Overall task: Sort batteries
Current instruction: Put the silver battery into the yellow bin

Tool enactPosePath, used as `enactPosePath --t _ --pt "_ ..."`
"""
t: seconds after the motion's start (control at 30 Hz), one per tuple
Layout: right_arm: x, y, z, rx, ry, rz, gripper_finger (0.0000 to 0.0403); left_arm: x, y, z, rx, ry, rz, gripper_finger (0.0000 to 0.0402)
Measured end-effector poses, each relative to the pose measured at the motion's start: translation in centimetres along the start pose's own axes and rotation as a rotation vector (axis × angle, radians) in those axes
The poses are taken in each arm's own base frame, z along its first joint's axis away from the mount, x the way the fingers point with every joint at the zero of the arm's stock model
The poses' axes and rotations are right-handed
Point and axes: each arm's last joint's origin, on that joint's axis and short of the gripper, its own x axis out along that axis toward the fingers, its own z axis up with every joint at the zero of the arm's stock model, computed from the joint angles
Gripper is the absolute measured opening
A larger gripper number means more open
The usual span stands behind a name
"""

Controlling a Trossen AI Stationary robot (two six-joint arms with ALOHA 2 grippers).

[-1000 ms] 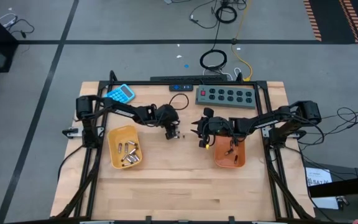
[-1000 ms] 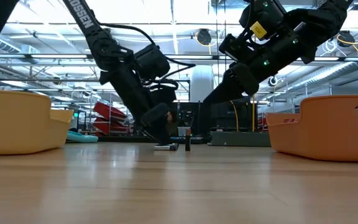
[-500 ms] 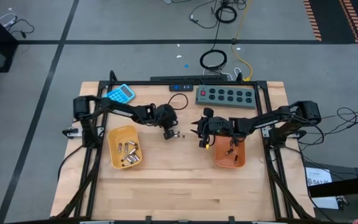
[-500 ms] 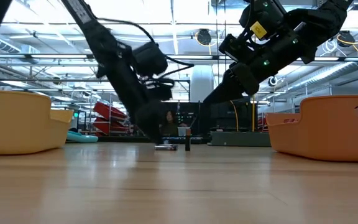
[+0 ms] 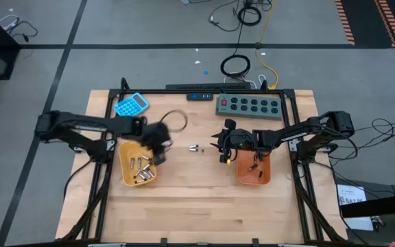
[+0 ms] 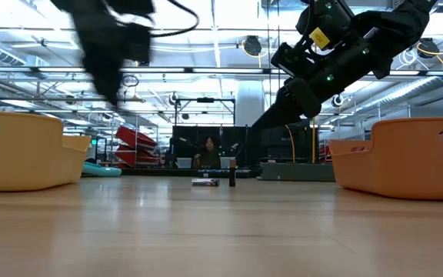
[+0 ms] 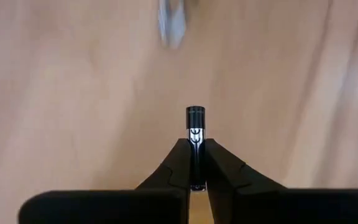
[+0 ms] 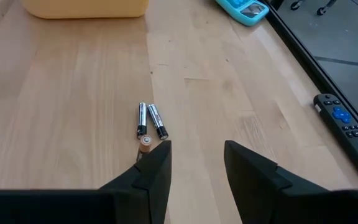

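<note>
Three batteries [image 8: 149, 124] are loose on the wood at mid-table [image 5: 195, 147]: two lie side by side and one [image 8: 145, 144] stands on end. My left gripper [image 5: 160, 152] is up over the far right corner of the yellow tray [image 5: 127, 156], shut on a dark slim battery [image 7: 195, 118]. That tray holds several batteries [image 5: 142, 170]. My right gripper [image 8: 195, 163] is open just right of the loose batteries, by the orange tray [image 5: 254, 171]. My left gripper pinches the slim battery between its two fingertips [image 7: 178, 163], which lie along it. The battery's black end [image 7: 195, 113] sticks out past the tips. It is lifted clear of the table.
A blue calculator [image 5: 133, 103] and a grey power strip [image 5: 248, 106] lie along the far edge, with a cable loop [image 5: 177, 120] between them. A black remote [image 8: 348, 126] lies by the table frame. Bare wood spreads toward the near edge.
My left gripper has risen from beside the loose batteries and swung fast toward the table's left, to the yellow tray, carrying a battery. The three loose batteries and my right arm have kept still.
</note>
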Motion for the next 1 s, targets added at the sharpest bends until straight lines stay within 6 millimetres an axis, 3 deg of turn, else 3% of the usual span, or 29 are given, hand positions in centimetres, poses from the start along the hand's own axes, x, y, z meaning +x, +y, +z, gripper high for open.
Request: enactPosePath --t 0.13,0.27,0.43,0.57,0.73,0.87,1.0 --pt "0.0 0.0 0.0 0.0 0.001 0.0 0.0139 -1.2 -2.0 -3.7 -0.076 0.209 0.04 0.0029" --pt "0.0 0.0 0.0 -0.001 0.001 0.0 0.0139 -1.0 -3.6 -5.6 -0.1 0.269 0.054 0.003" --pt "0.0 0.0 0.0 -0.001 0.002 0.001 0.0139 -0.7 -3.9 -6.4 -0.133 0.225 0.153 0.0106" --pt "0.0 0.0 0.0 -0.001 0.002 0.001 0.0139 -1.0 -3.7 -5.9 -0.111 0.169 0.21 0.016" --pt "0.0 0.0 0.0 0.002 -0.001 0.001 0.0139 -0.6 -3.3 -4.5 -0.059 0.048 0.227 0.0174" --pt "0.0 0.0 0.2 0.006 -0.019 -0.001 0.0139 1.3 -3.0 -1.9 0.005 -0.061 0.175 0.0176" --pt "0.0 0.0 0.2 0.007 -0.021 0.001 0.0139 4.6 -2.5 0.1 0.086 -0.051 0.053 0.0176"
